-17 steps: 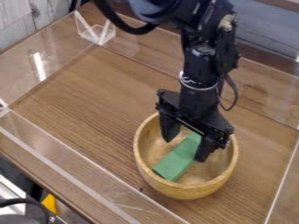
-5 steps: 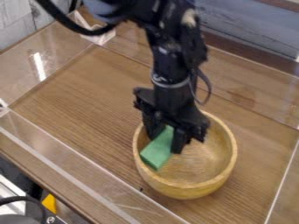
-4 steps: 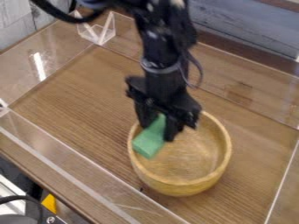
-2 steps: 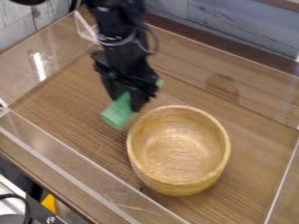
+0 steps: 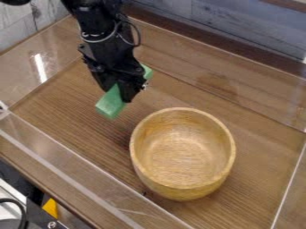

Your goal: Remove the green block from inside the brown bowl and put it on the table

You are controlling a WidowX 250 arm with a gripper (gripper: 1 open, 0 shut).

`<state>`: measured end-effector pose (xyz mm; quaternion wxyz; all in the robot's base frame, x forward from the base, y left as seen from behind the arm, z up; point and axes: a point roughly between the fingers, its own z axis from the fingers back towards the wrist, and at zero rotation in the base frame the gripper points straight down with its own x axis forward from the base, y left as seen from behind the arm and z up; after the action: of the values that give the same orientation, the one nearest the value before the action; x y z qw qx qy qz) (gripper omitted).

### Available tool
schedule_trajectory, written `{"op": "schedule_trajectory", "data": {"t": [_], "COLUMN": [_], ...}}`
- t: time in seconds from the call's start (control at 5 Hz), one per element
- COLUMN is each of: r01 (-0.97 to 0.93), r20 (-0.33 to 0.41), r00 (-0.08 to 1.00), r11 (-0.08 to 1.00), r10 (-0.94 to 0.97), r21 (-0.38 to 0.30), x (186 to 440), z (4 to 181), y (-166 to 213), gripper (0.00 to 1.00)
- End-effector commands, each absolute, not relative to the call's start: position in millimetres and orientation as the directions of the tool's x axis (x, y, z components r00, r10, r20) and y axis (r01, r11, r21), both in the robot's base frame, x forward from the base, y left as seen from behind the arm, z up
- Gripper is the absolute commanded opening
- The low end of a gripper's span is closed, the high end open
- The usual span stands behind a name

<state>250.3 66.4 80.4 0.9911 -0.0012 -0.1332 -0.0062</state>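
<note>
The green block (image 5: 113, 103) hangs tilted just above the table (image 5: 66, 116), to the left of the brown bowl (image 5: 183, 152) and outside its rim. My black gripper (image 5: 120, 90) points steeply down and is shut on the block's middle. The bowl is a round light wooden one with nothing inside it. The arm reaches in from the top left of the camera view.
Clear acrylic walls (image 5: 60, 174) run along the table's edges, close to the bowl's front side. A small clear acrylic piece (image 5: 86, 22) stands at the back left. Bare wood lies left of and behind the bowl.
The gripper has lifted the green block out of the bowl and carried it leftward over the rim; it now hangs above the bare table. The bowl is left with nothing in it.
</note>
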Motion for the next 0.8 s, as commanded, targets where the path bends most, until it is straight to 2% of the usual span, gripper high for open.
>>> {"op": "schedule_trajectory", "data": {"t": [0.0,0.6], "r01": [0.021,0.034], "r20": [0.301,0.318], "r00": [0.953,0.947], "r11": [1.0,0.999], "r10": [-0.026,-0.046], "r21": [0.021,0.043], "x": [260,273], "z": [82.8,68.1], "y": [61,46], "gripper": [0.0,0.0]}}
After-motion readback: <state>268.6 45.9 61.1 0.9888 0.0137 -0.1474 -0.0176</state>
